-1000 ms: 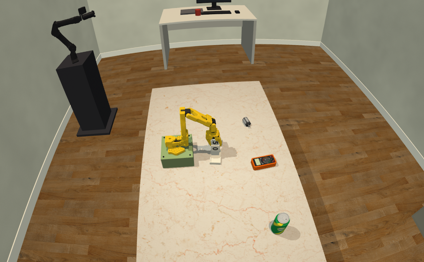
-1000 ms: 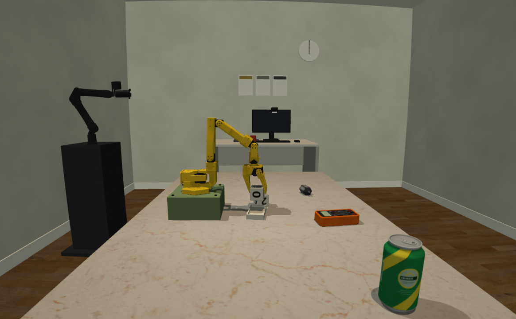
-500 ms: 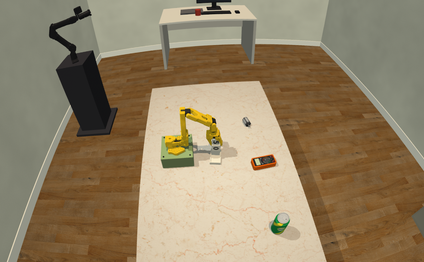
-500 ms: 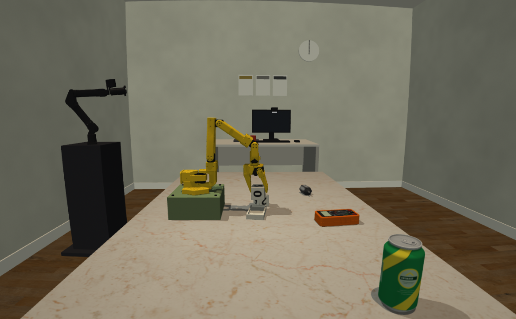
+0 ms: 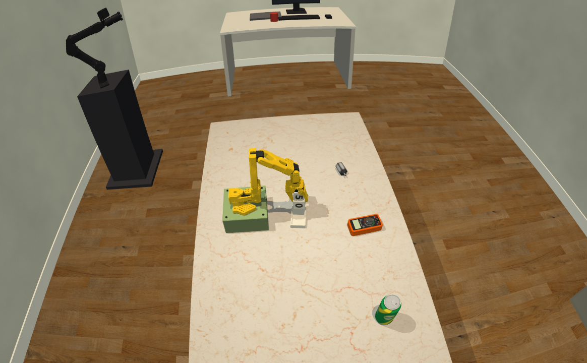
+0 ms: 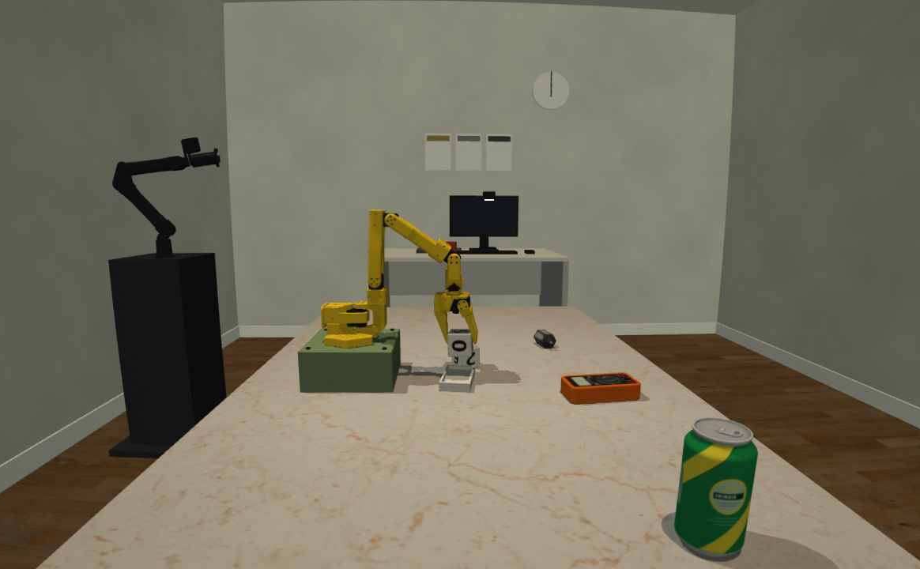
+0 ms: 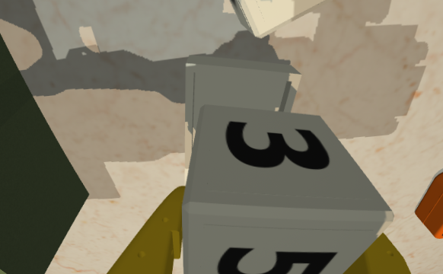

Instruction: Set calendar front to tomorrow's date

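Note:
My gripper is shut on a grey-white cube, holding it above the tray. Its 5 is on top, its 0 faces the top and exterior views, and its 3 shows in the wrist view; all lie sideways. The second cube appears to stand turned at an angle just beyond the tray's far end. It shows a 2 and part of another digit, and is partly hidden behind the held cube. The month name and the tray's robot-facing side are not visible.
The green base block is left of the tray. An orange multimeter lies to the right. A small dark motor-like part lies farther back. A green can stands at front right.

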Motion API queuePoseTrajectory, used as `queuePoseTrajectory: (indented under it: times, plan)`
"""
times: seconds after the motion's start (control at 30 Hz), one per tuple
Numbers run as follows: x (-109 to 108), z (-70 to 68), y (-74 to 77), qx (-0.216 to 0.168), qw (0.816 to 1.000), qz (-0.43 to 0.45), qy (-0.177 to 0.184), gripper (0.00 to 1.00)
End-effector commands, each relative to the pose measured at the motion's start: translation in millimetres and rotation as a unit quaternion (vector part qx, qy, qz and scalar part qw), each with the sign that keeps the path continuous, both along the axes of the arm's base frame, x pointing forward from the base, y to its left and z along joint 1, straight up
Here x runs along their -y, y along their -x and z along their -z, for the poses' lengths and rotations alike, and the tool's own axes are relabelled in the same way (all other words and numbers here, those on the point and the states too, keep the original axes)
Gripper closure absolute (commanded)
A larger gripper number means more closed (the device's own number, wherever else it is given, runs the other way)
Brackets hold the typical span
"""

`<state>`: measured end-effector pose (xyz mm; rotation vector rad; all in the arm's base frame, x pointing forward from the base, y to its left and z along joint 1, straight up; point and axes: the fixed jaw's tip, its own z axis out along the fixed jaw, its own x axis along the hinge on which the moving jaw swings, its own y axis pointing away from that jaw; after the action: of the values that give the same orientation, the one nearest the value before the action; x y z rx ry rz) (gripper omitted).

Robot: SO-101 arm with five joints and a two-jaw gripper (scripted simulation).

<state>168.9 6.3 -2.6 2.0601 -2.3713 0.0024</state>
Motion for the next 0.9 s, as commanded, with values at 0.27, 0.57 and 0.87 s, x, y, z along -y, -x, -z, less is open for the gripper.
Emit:
queuePoseTrajectory:
  times: [0.27,0.57,0.87]
  plan:
    - [-1.7,-2.0,1.7,0.004,1.0,0.001,-0.001,1.0]
    - [-1.7,-2.0,2.0,0.004,1.0,0.001,-0.001,1.0]
    - [-1.6,-2.0,2.7,0.004,1.0,0.001,-0.001,1.0]
